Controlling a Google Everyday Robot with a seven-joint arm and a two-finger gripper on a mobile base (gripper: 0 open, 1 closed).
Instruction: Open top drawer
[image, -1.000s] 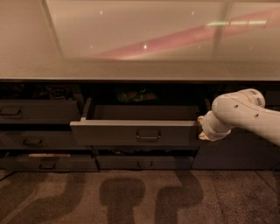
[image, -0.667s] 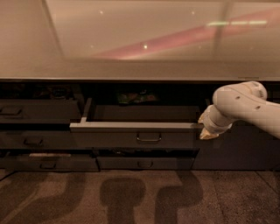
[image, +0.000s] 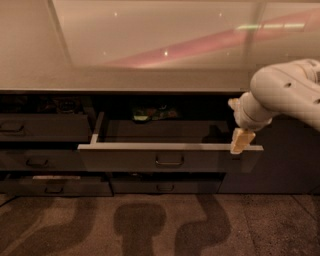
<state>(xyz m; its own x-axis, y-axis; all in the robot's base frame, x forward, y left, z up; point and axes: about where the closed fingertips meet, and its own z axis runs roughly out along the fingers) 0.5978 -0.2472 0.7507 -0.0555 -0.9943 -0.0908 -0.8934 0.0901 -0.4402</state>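
Glossy countertop (image: 150, 77) reflecting pink light streak (image: 200, 47); dark side drawers (image: 40, 127) beneath; patterned carpet (image: 160, 225) below. Gripper (image: 242, 140) right, under counter edge.

**Office-style pantry counter**

A long, pale, glossy counter (image: 150, 75) sits over banks of dark drawer fronts (image: 42, 127) with small loop handles. Patterned carpet (image: 165, 225) and colourful packets (image: 152, 114) behind the pulled-out top drawer (image: 170, 159) suggest an office break area. The gripper (image: 242, 140) hangs at that drawer's right front corner.
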